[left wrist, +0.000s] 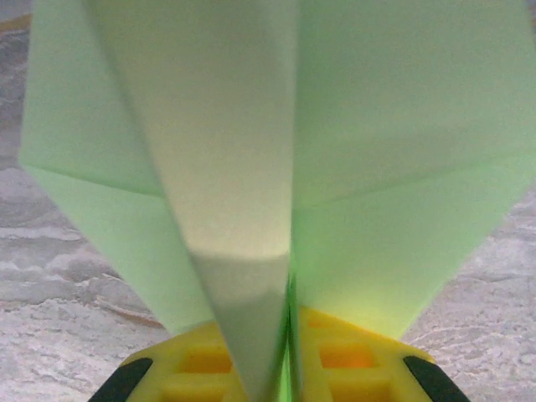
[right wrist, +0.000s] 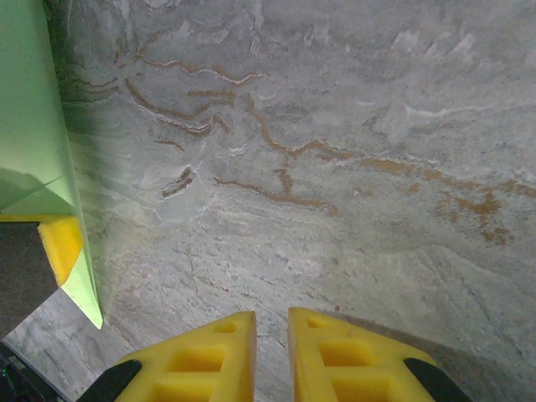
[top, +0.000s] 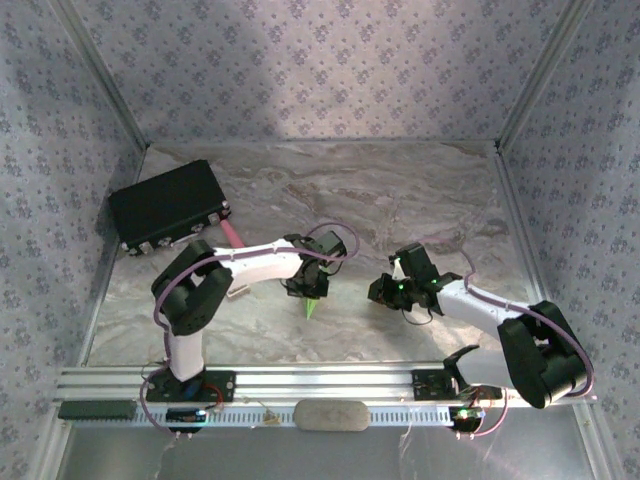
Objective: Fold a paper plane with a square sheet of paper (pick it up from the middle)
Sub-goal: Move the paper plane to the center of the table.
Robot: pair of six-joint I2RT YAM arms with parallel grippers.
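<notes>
1. The left pincer [left wrist: 289,377] is clamped on the paper plane [left wrist: 226,126]. In the left wrist view its yellow fingers [left wrist: 201,364] meet on the green centre fold at 6 o'clock.
2. From that grip the folded paper fans out toward 12 o'clock. One pale flap stands at centre, with green wings spreading to 10 and 2 o'clock, each crossed by a crease.
3. In the top external view the plane hangs below the left pincer, its pointed tip at 6 o'clock just above the counter [top: 400,200]. Whether the tip touches cannot be told.
4. The right pincer [right wrist: 272,352] holds nothing. Its fingers [right wrist: 209,360] are drawn almost together, with a narrow slit of counter showing between them.
5. In the top external view the right pincer sits at 3 o'clock of the left one, near it but apart.
6. In the right wrist view the green paper stands along the 9 o'clock edge, with a yellow finger of the left pincer against it.
7. The black box [top: 170,205] lies on the counter at 10 o'clock of the left pincer, well apart from it.
8. The pink cylinder [top: 232,235] lies just beside the box's near right corner.
</notes>
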